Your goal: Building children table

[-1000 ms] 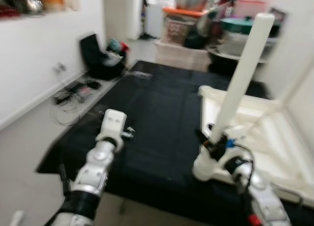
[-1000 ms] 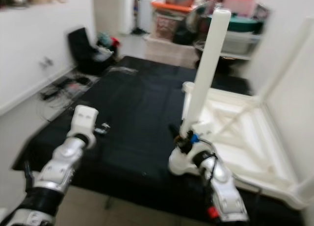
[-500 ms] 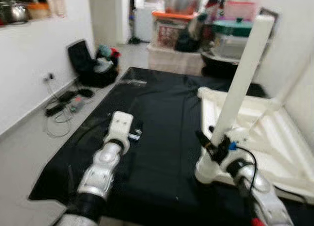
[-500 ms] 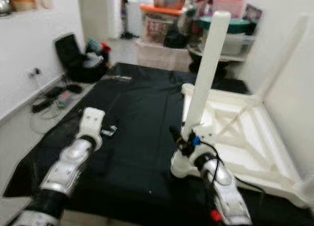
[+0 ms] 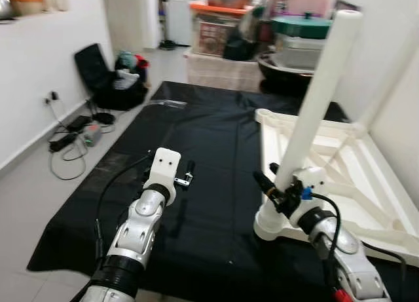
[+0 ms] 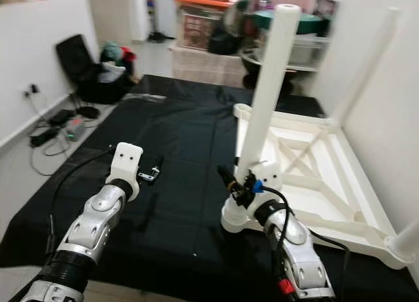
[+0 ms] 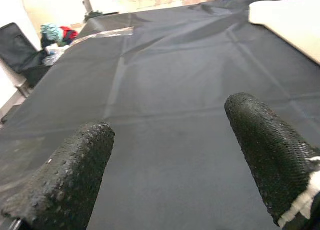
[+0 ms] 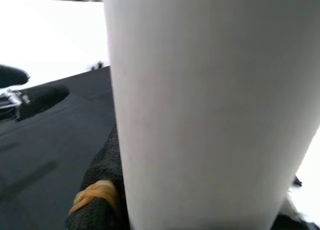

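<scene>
An upturned white children's table [image 5: 340, 164] lies on a black sheet [image 5: 209, 138]. One white leg [image 5: 317, 99] stands upright in its near left corner socket. My right gripper [image 5: 278, 187] is shut on the lower part of this leg; in the right wrist view the leg [image 8: 210, 110] is pressed against a black finger [image 8: 100, 190]. A second white leg [image 6: 366, 66] stands at the far right corner. My left gripper [image 5: 186, 174] hovers open over the bare sheet left of the table, its fingers [image 7: 265, 140] wide apart with nothing between them.
A black bag [image 5: 98, 76] and cables [image 5: 72, 135] lie on the floor at the left by the wall. Storage boxes and tubs [image 5: 222, 33] are stacked beyond the sheet. A white wall [image 5: 399, 118] runs close along the table's right side.
The camera has shifted and the picture is sharper. My left arm has reached a little forward over the sheet. The right gripper keeps its hold on the upright leg.
</scene>
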Available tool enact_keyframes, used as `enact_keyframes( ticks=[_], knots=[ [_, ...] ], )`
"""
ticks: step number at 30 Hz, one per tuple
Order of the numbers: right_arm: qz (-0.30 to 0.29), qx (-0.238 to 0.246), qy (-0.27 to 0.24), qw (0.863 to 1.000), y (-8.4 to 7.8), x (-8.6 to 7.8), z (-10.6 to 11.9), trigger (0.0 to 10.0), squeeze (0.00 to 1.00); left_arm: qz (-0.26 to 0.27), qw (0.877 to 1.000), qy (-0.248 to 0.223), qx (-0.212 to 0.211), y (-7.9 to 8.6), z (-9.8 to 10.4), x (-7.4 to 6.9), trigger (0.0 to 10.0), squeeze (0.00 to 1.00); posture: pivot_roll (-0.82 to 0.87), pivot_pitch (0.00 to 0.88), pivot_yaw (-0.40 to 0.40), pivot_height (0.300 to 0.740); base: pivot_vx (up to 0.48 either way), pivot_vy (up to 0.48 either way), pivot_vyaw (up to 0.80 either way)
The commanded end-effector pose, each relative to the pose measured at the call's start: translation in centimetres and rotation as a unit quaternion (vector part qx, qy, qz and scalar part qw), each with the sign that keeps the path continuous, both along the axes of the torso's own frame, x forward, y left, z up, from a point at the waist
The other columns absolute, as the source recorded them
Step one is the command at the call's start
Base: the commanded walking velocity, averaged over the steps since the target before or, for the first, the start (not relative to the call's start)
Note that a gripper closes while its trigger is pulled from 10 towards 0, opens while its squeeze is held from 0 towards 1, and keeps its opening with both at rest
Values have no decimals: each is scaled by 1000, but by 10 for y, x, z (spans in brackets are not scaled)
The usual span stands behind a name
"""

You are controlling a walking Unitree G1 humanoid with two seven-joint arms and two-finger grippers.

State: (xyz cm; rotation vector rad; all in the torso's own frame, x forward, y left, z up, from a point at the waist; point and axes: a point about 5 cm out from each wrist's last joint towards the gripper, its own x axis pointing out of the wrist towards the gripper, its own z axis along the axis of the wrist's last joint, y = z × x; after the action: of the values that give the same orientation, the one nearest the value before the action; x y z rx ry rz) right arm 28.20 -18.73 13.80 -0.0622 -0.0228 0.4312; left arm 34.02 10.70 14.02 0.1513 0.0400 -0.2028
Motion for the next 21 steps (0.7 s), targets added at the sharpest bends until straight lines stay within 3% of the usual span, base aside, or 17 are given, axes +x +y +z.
enact_keyframes(
  ticks=[1,6,9,21],
  knots=[
    [86,-5,110,990,19,-21,-42,0,0,-2,1000,4,-5,0,-3,-1,10000,0,38,0,-70,740,0,0,0],
    [135,-2,115,984,28,-29,-42,0,0,1,1000,8,-10,3,-3,0,10000,0,40,0,-70,740,0,0,0],
    [196,25,111,974,37,-40,-34,0,0,6,1000,12,-18,7,-3,1,10000,0,39,0,-69,740,0,0,0],
    [278,56,93,954,44,-58,-22,0,0,5,999,22,-30,6,-6,0,10000,0,38,0,-66,740,0,0,0]
  ],
)
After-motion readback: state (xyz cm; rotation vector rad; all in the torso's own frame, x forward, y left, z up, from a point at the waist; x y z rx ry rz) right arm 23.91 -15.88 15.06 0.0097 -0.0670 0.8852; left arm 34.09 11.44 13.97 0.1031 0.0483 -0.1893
